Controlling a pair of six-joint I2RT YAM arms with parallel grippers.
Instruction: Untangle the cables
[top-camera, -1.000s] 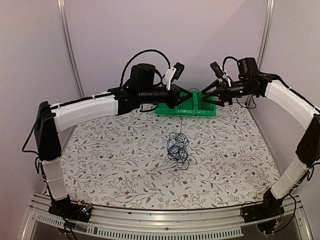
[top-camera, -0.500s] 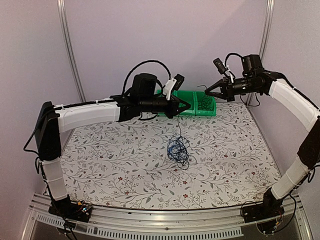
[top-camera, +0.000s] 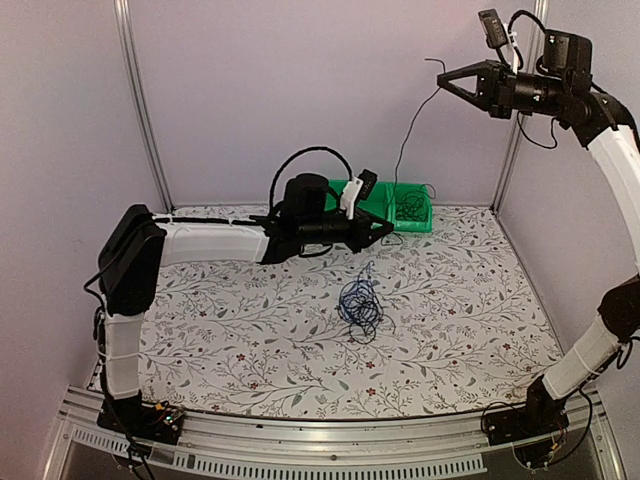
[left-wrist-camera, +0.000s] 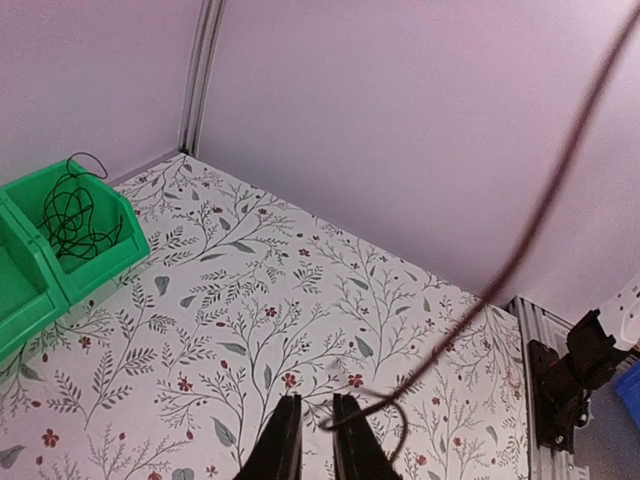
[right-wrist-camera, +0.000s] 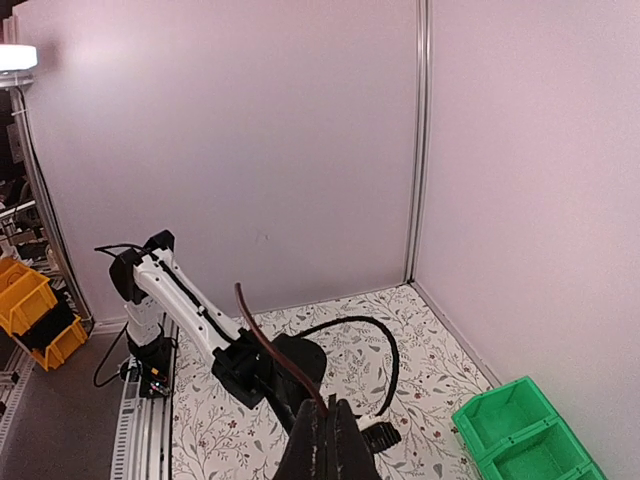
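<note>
- Right gripper: high at the far right, above the table. Fingers pressed together on a thin black cable.
- Black cable: hangs from that grip down to the left gripper.
- Left gripper: low, just in front of the green bin. Fingers a narrow gap apart, with the cable crossing their tips.
- Cable tangle, black and blue: mid-table, near the left gripper.
- Green bin: holds a coil of black wire.

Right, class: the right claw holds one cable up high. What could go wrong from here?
The cable is pinched near its end in the right claw, so it could slip free. Its lower part hangs close by the left claw and green bin, where it may snag.
</note>
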